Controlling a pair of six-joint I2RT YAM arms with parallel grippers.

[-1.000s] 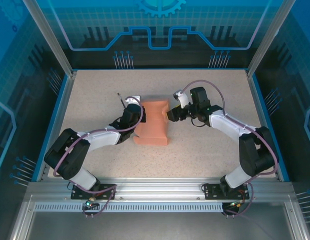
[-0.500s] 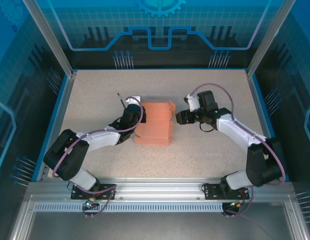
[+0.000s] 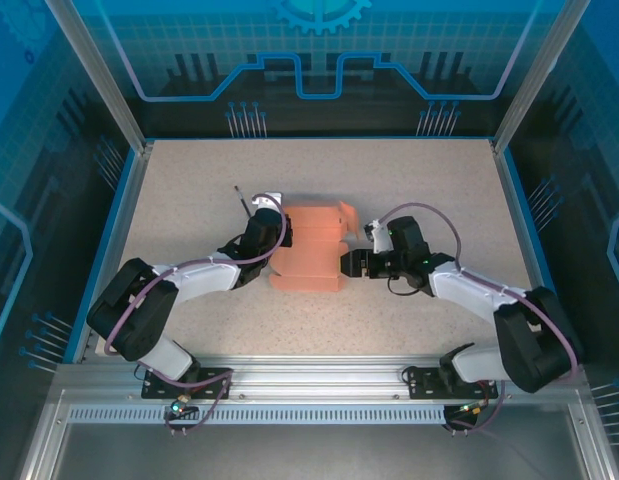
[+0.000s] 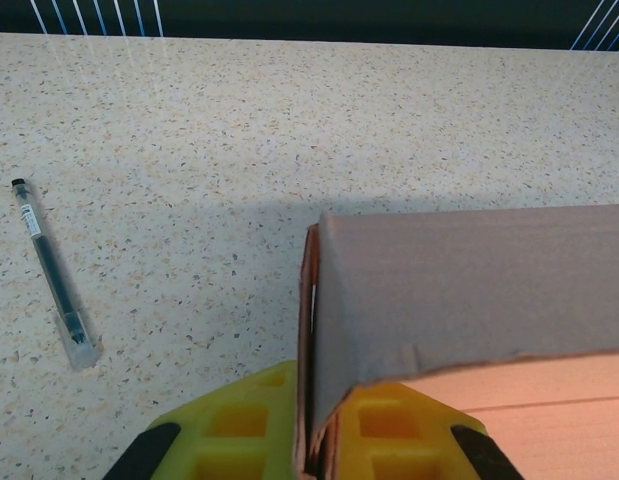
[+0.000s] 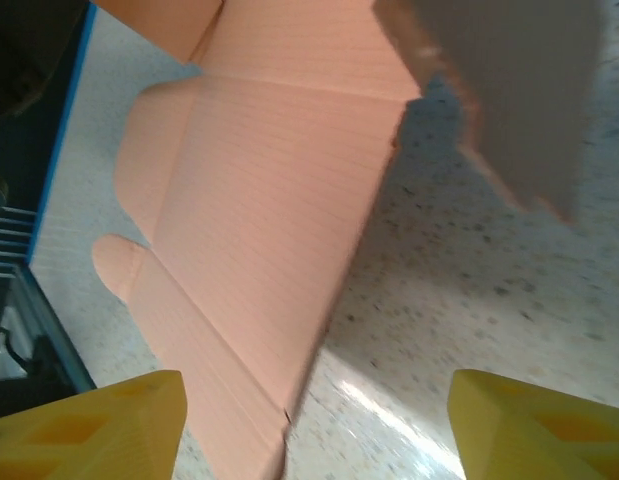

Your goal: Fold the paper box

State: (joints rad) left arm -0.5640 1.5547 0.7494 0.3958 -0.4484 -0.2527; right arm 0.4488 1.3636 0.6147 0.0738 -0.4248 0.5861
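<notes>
One salmon-orange box point(image 3: 311, 250) point(image 4: 469, 290) point(image 5: 279, 200) sits mid-tabletop point(image 3: 419, 180), partly folded, between my two arms. My left end effector point(image 3: 274, 238) point(image 4: 309, 405) is clenched on the box's left wall, with the thin cardboard edge pinched between its yellow fingers point(image 4: 239, 420). My right end effector point(image 3: 346, 264) point(image 5: 314, 400) is released, jaws wide apart, just beside the box's right edge; I cannot tell whether it touches. A pen point(image 3: 241, 200) point(image 4: 51, 272) lies on the tabletop to the left, apart from the box.
</notes>
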